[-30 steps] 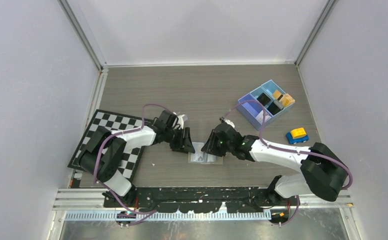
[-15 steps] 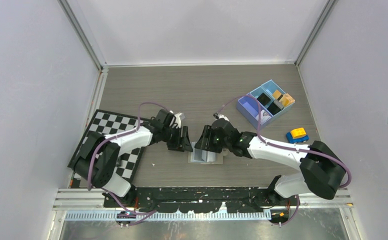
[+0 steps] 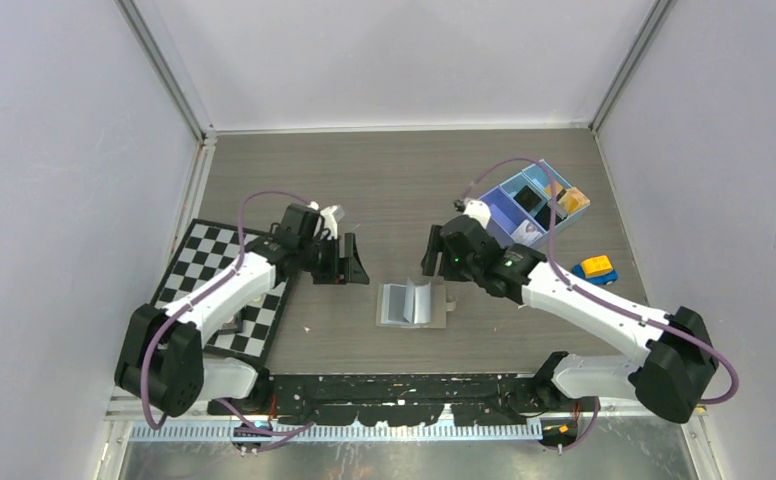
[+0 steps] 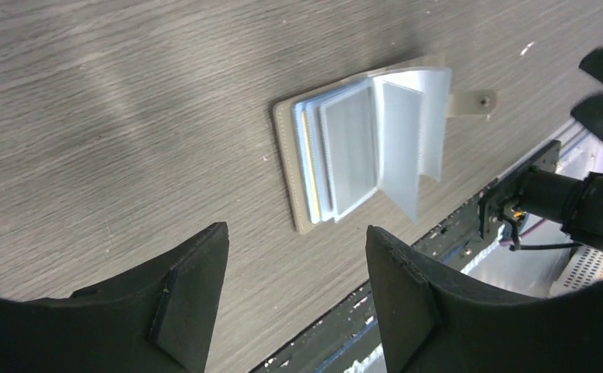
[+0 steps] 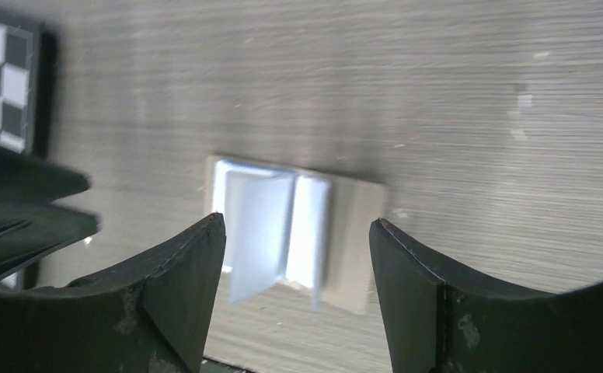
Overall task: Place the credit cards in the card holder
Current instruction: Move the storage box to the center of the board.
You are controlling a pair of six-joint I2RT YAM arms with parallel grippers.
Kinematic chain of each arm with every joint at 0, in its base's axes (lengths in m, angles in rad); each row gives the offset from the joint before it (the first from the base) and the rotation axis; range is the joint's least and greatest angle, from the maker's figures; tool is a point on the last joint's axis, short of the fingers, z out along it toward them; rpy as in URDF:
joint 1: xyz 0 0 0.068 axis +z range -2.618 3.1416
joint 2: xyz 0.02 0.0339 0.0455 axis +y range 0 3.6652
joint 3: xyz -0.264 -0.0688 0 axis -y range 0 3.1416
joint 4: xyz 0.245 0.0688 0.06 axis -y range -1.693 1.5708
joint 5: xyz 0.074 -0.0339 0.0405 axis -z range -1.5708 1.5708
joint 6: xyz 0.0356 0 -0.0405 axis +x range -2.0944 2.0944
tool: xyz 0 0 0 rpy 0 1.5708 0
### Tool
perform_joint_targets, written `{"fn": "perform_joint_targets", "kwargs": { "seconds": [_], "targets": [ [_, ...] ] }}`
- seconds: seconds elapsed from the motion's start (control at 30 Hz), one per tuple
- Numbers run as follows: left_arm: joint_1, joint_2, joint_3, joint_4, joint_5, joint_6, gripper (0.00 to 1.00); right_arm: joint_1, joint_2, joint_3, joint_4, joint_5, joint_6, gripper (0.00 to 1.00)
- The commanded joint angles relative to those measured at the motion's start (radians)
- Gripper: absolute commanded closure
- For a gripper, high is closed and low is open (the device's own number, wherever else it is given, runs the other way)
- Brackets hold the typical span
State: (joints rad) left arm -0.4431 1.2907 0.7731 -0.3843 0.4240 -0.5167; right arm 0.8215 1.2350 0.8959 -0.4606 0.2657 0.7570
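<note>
Left gripper (image 3: 346,262) and right gripper (image 3: 431,250) hang spread, empty, flanking the card holder (image 3: 411,302), which lies open at lower centre with sleeves fanned. What look like small orange blocks sit in the blue tray (image 3: 496,215), upper right. Judgement: holder lies ready; card loading mostly ahead, no card gripped; pockets' contents unclear.

Grey wood-grain table (image 3: 384,180), pale walls (image 3: 404,60), alu frame (image 3: 164,70)

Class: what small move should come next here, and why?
Probably swing the right gripper, open and empty, over to the blue tray for a card: the card holder lies open on the table, and that tray is nearest this arm.
</note>
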Motion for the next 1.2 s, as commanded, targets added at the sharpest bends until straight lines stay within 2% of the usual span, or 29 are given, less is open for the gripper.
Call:
{"fn": "perform_joint_targets", "kwargs": {
  "seconds": [0.0,0.13,0.23,0.3,0.37,0.47,0.6,0.9,1.03,1.17],
  "targets": [
    [0.013,-0.002,0.122,-0.123,0.071,0.077,0.33,-0.100,-0.071,0.044,-0.149,0.116,-0.056,0.27],
    [0.012,0.039,0.194,-0.169,0.080,0.114,0.33,-0.151,-0.096,0.046,-0.151,0.079,-0.055,0.27],
    [0.012,0.104,0.249,-0.202,0.141,0.136,0.34,-0.146,-0.065,0.072,-0.173,0.049,-0.063,0.22],
    [0.011,0.149,0.279,-0.218,0.186,0.125,0.36,-0.125,-0.029,0.092,-0.172,0.042,-0.047,0.22],
    [0.011,0.162,0.265,-0.164,0.208,0.087,0.37,-0.062,0.025,0.115,-0.169,0.071,-0.026,0.22],
    [0.015,0.131,0.249,-0.128,0.114,0.096,0.37,0.039,0.123,0.169,-0.167,0.131,0.001,0.22],
    [0.018,0.083,0.245,-0.161,0.008,0.146,0.36,0.131,0.236,0.224,-0.168,0.197,0.051,0.22],
    [0.030,0.038,0.251,-0.190,-0.031,0.179,0.33,0.219,0.404,0.308,-0.178,0.238,0.073,0.17],
    [0.030,0.033,0.250,-0.190,-0.024,0.182,0.33,0.197,0.373,0.294,-0.212,0.279,0.045,0.11],
    [0.030,0.036,0.249,-0.195,-0.026,0.186,0.33,0.075,0.276,0.243,-0.216,0.211,-0.037,0.11]
  ]
}}
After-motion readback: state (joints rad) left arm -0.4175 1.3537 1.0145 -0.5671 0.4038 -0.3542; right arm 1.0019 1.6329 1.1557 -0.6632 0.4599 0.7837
